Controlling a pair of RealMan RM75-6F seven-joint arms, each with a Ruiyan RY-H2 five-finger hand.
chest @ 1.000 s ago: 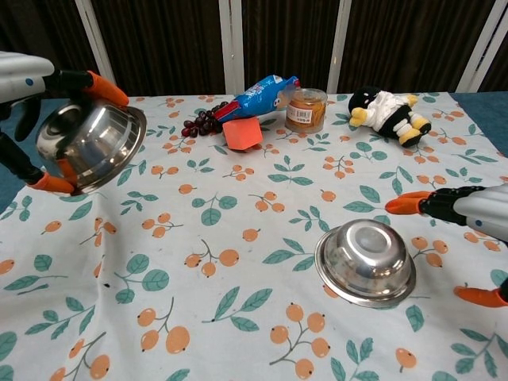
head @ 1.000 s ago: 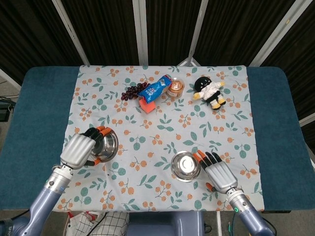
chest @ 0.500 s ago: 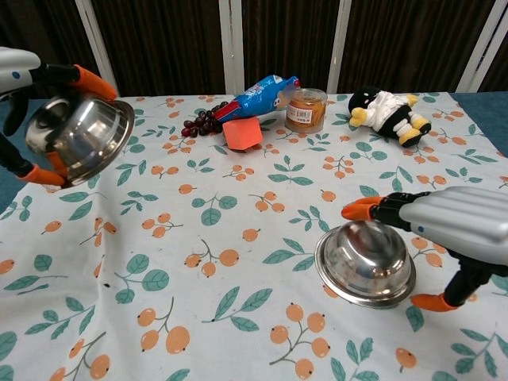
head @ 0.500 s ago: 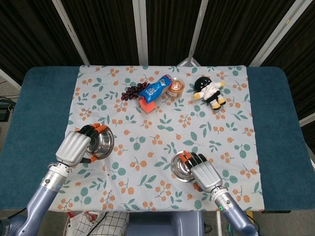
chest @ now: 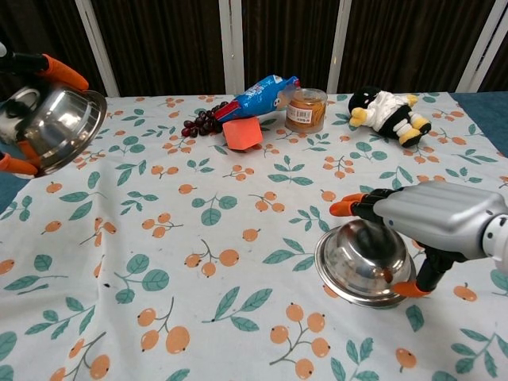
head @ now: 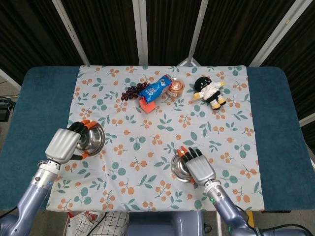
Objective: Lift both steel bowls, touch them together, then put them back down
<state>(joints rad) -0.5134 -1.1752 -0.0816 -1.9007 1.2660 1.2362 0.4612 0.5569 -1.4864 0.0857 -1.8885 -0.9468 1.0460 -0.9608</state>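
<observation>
My left hand [head: 63, 143] grips one steel bowl [head: 92, 137] at the left of the floral cloth. In the chest view this bowl [chest: 54, 127] hangs tilted above the table, its opening facing right, with orange fingertips [chest: 62, 73] over its top rim. The second steel bowl [chest: 359, 258] lies upside down on the cloth at the front right. My right hand [chest: 432, 218] arches over it, fingers stretched past the far side and the thumb tip touching the near rim. From the head view the right hand [head: 198, 167] covers only the right part of that bowl [head: 177, 168].
At the back of the cloth lie dark grapes [head: 132, 91], a blue snack packet [head: 153, 90], an orange block [head: 146, 105], a jar [head: 175, 87] and a plush penguin [head: 209, 91]. The blue table [head: 278, 123] extends beyond the cloth on both sides.
The left hand has carried its bowl further left and up. The right hand has moved left from beside the second bowl to over it, its thumb now at the rim.
</observation>
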